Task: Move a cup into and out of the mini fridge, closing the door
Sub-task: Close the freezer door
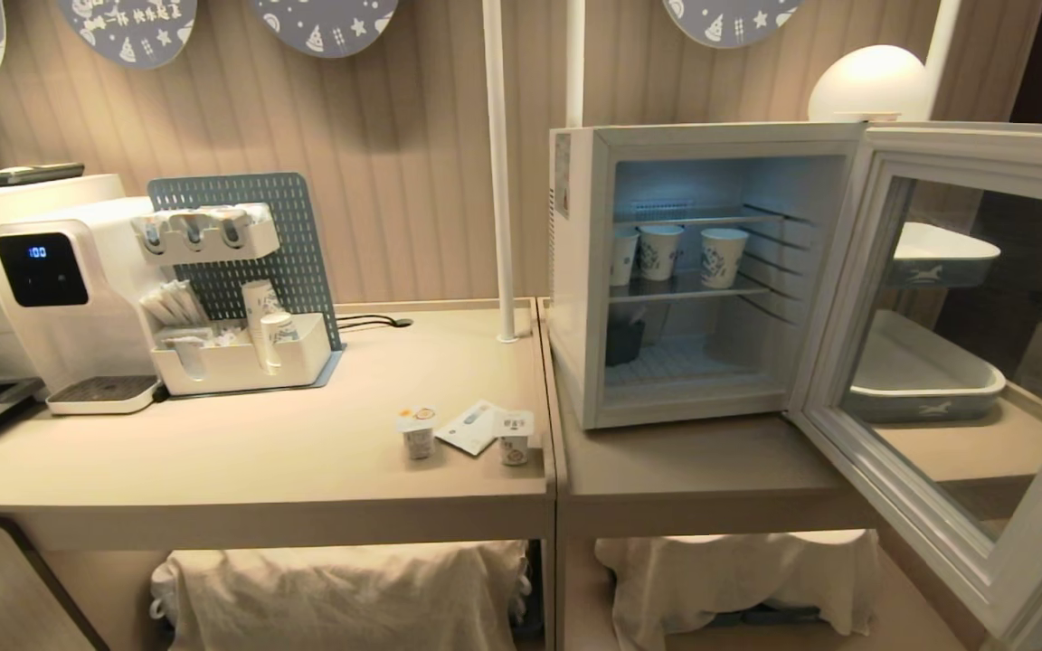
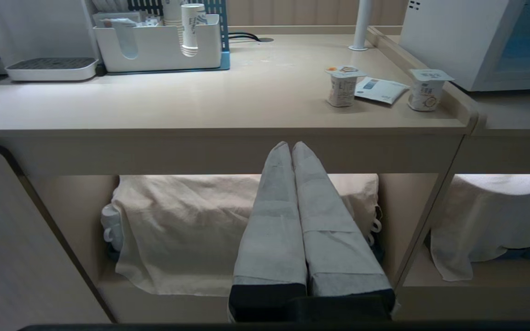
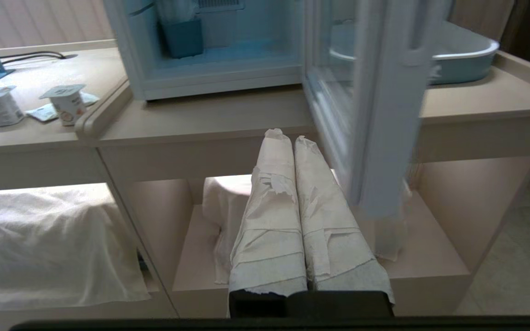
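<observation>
The white mini fridge (image 1: 580,271) stands on the right counter, lit inside. Its glass-windowed door (image 1: 964,362) is swung wide open to the right. Three white paper cups with blue print sit on its middle wire shelf; the nearest-right cup (image 1: 723,257) stands beside two more (image 1: 659,250). Neither arm shows in the head view. My left gripper (image 2: 291,144) is shut and empty, low in front of the left counter's edge. My right gripper (image 3: 284,136) is shut and empty too, below the fridge counter, just left of the open door's lower edge (image 3: 384,151).
Two small yogurt pots (image 1: 417,432) (image 1: 514,437) and a sachet (image 1: 471,426) lie near the left counter's front right corner. A water dispenser (image 1: 60,289) and a cup-and-sachet organiser (image 1: 241,353) stand at the back left. Cloth-covered items (image 1: 340,588) fill the lower shelves. Stacked trays (image 1: 928,380) sit behind the door.
</observation>
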